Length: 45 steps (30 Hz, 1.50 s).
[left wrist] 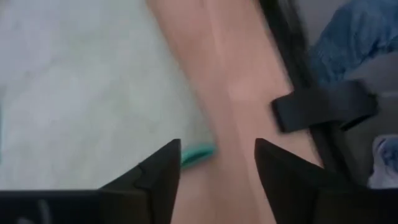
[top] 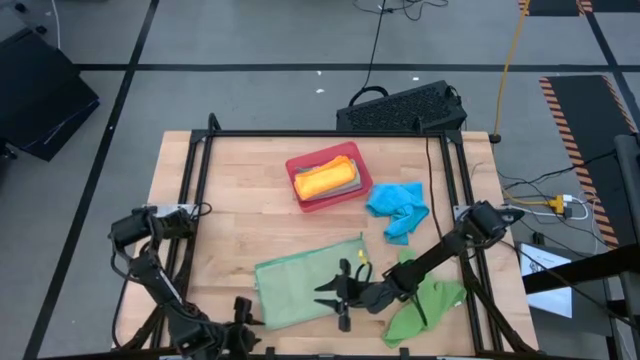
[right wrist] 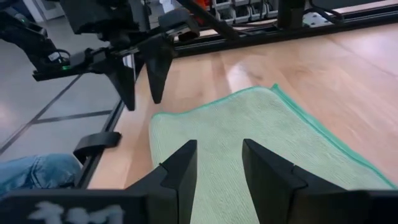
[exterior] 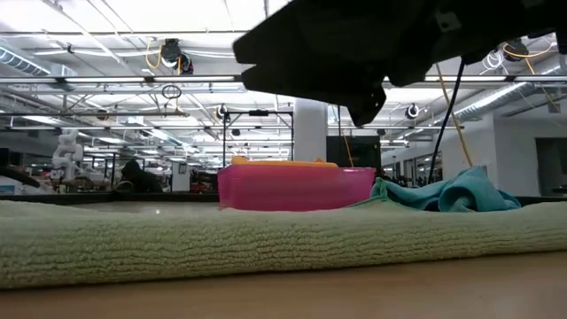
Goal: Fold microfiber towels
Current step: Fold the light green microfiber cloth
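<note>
Low view, foreground: sage green towel flat across the tabletop, nearest the lens; dark gripper body overhead, above the towel and not touching it.
Low view, background: red tray with orange towel on top; bright blue towel bunched beside the tray.
High view, progress: orange towel folded in red tray over a grey layer; sage green towel laid out, fold apparently unfinished; bright blue towel and bright green towel still crumpled.
High view, grippers: right gripper over the sage towel's right edge; left gripper just off its near-left corner.
Left wrist view: left gripper open, holding nothing; towel corner between the fingers, below them.
Right wrist view: right gripper partly open, nothing held; sage green towel directly beneath; left gripper open just off the far corner.
</note>
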Motion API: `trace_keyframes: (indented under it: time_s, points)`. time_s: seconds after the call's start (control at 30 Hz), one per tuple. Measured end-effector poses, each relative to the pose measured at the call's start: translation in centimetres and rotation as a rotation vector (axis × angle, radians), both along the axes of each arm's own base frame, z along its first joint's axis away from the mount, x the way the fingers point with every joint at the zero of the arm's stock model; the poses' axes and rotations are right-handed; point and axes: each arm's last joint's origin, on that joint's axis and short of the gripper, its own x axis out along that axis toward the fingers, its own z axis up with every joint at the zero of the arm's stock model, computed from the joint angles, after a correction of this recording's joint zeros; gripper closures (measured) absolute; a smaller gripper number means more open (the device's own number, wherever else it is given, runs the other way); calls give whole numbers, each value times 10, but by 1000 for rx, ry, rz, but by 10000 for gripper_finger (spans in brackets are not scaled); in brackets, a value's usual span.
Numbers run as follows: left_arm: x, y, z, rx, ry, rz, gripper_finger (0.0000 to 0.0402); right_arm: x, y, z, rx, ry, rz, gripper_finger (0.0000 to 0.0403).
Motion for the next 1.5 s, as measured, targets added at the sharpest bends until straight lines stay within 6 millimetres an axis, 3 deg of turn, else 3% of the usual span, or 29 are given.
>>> trace_keyframes:
  time_s: [0.17, 0.37, 0.5, 0.67, 0.77, 1.0, 1.17, 1.33, 1.5]
  points:
    - [2, 1, -7, -11, -97, -5, 171, 4, 1, 5, 18, -17, -7, 281]
    - [6, 18, -23, -35, -44, 55, 185, 11, 4, 14, 20, -43, -9, 281]
    - [8, 24, -29, -38, -1, 27, 240, 12, 5, 17, 13, -52, -28, 281]
    - [12, 24, -29, -6, 25, -58, 351, 14, 2, 17, 22, -47, -41, 281]
    - [15, 28, -20, -26, 49, -94, 389, 15, 3, 19, 27, -50, -43, 281]
    - [30, 48, 23, -95, 24, -118, 389, 38, 22, 22, -62, -50, -32, 277]
    - [44, 72, 45, -160, 45, -86, 386, 62, 37, 20, -117, -5, 6, 240]
    - [57, 86, 51, -210, 67, -86, 384, 69, 44, 18, -147, 38, 16, 203]
    - [65, 95, 50, -217, 85, -78, 393, 69, 45, 18, -144, 46, 38, 196]
